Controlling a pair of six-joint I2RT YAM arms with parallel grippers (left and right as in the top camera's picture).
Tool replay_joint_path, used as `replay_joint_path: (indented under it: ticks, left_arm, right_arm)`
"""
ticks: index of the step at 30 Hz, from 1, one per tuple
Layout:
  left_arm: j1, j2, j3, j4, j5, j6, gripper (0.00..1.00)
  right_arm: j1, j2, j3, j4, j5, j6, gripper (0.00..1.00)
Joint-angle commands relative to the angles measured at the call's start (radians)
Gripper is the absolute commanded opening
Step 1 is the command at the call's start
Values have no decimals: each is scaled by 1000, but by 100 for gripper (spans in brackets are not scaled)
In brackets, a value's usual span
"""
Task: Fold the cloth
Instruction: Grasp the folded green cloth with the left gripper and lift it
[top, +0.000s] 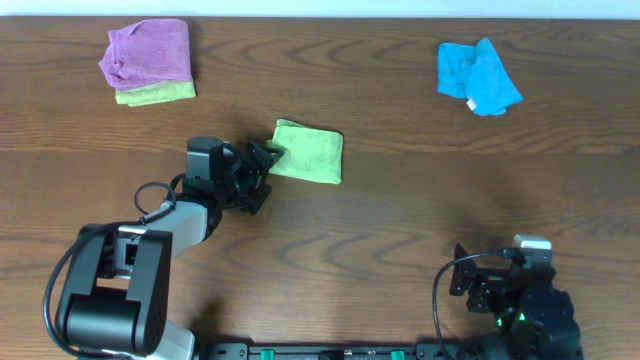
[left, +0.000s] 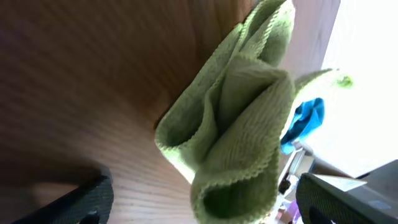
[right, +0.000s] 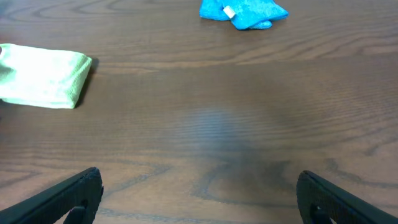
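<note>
Nearest the robot's base, the right pincer (right: 199, 186) hangs high over bare bench (top: 400, 220) at the near right. Its fingers are spread wide and hold nothing. It looks parked there to leave the working area free for the other arm.

Farther out, left of centre, the left pincer (top: 260, 173) points at the left edge of the cloth (top: 310, 153). Its fingers are also apart. In the left wrist view the lime-green terry sits in the gap between them, gripped by neither. The cloth lies on the bench near the middle as a compact, doubled-up rectangle. From above its edges are fairly square, but the wrist view shows the end facing the pincer bunched into loose, puffy layers rather than lying flat. The fold appears largely done. The open pincer at that edge suggests either a release or a line-up for one more tuck.

At the far edge, well apart from the work, a purple cloth (top: 148, 52) lies folded over a second lime-green cloth (top: 155, 94) on the left. A crumpled bright blue cloth (top: 478, 72) lies at the right.
</note>
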Motion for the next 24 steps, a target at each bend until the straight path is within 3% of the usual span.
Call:
replay_joint_path:
  ticks: [1,17,24]
  left_arm:
    - [-12,27,-2,10,-35,-27,96]
    - [-130,40,0,32,-254,-35,97]
    - [-134,129,11,108,-264,-55,100]
  right_arm:
    - [-6,-6,-5,0,10,16,99]
    - [-6,-6,-5,0,10,16,99]
    - [-6,-6,-5,0,10,16,99]
